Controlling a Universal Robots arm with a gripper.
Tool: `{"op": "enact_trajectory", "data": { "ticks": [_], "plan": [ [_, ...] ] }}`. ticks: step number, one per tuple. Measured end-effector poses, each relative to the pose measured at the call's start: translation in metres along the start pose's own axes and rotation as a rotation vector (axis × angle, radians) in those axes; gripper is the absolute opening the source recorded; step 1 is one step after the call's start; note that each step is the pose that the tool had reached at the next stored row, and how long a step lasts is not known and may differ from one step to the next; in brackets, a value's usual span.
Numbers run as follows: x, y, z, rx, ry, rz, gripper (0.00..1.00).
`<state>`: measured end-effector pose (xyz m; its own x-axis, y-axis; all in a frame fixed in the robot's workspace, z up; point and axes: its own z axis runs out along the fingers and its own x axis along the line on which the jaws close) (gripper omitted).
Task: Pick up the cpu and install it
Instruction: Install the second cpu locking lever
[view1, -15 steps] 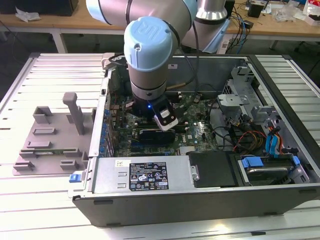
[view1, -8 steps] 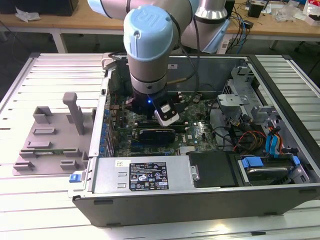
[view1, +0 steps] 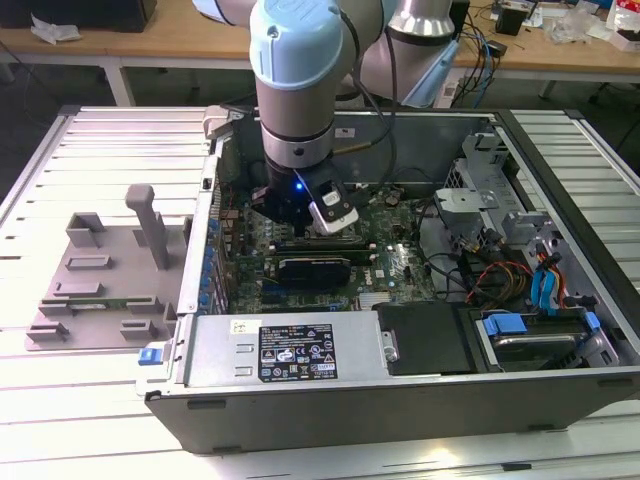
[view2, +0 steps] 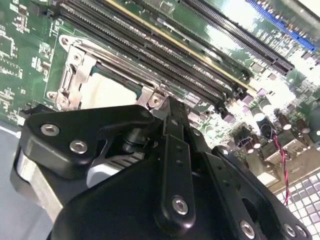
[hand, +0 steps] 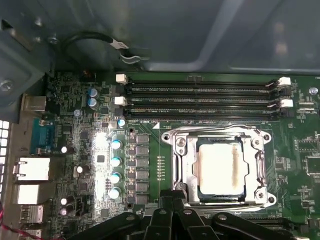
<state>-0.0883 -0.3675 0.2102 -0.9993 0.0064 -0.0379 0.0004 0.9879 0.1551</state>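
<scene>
- Gripper (hand: 172, 192) hovering just beside the socket frame (hand: 181, 170) on the motherboard (hand: 145, 150); jaw state: closed.
- Cpu (hand: 220, 169) seated flat inside the socket frame, below 4 memory slots (hand: 200, 99).

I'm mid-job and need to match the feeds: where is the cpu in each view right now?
Exterior view: hidden under the arm's wrist, which hangs over the motherboard inside the open case.
First wrist view: the cpu lies flat in the metal socket frame, just beyond the gripper.
Second wrist view: the cpu shows as a pale patch in the socket frame, partly covered by the gripper.
Shared landmark: the memory slots beside the socket.
</scene>
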Motion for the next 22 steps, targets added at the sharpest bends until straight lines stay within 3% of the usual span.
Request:
{"op": "enact_trajectory", "data": {
  "ticks": [8, 17, 21, 22],
  "plan": [
    [0.0043, 0.0029, 0.008, 0.0016, 0.0001, 0.0, 0.11],
    [0.0057, 0.0026, 0.0104, 0.0012, 0.0002, 0.0, 0.11],
    [0.0051, 0.0049, -0.0038, 0.0011, 0.0, 0.0, 0.11],
    [0.0044, 0.0064, -0.0135, 0.0016, 0.0001, 0.0, 0.11]
  ]
}}
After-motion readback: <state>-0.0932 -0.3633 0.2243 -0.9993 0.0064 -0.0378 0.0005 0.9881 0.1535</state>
